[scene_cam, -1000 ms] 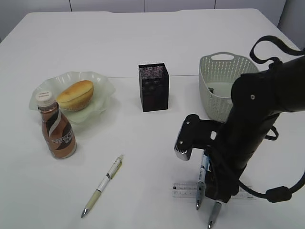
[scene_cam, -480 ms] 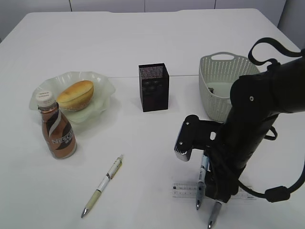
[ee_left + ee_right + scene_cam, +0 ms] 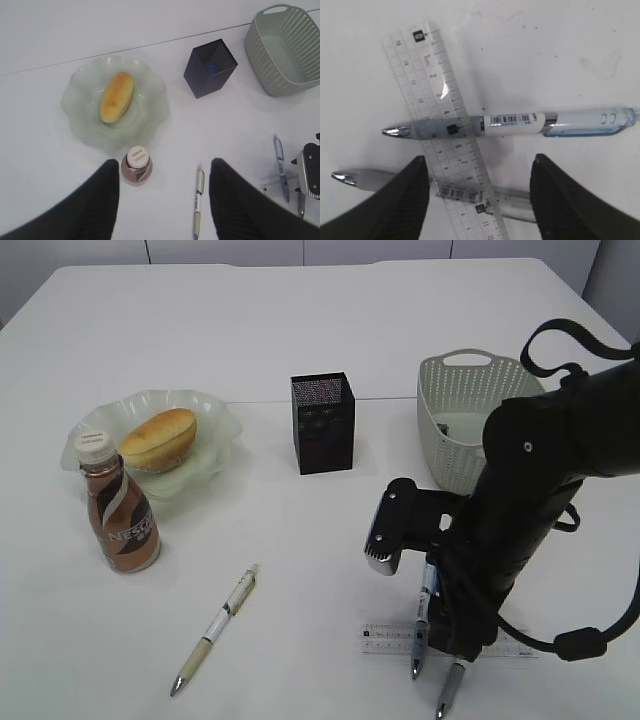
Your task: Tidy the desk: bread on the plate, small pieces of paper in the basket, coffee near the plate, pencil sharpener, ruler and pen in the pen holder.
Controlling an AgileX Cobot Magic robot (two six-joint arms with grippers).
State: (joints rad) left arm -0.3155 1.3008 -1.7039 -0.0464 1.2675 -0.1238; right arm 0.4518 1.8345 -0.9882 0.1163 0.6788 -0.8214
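Observation:
The bread (image 3: 158, 438) lies on the plate (image 3: 215, 415), and the coffee (image 3: 120, 515) stands upright in front of it. One pen (image 3: 215, 628) lies alone on the desk (image 3: 300, 540). My right gripper (image 3: 480, 200) hovers open over the ruler (image 3: 440, 115), which lies across two more pens (image 3: 510, 125). My left gripper (image 3: 165, 200) is open and empty, high above the coffee (image 3: 136, 165) and the lone pen (image 3: 199, 200). The pen holder (image 3: 207, 70) holds a small blue thing; I cannot tell if it is the pencil sharpener. No small pieces of paper are in view.
The basket (image 3: 470, 410) stands at the right, behind my right arm (image 3: 520, 510). A thin seam (image 3: 260, 402) runs across the desk behind the plate and pen holder. The ruler (image 3: 385, 638) and both pens lie close to the front edge.

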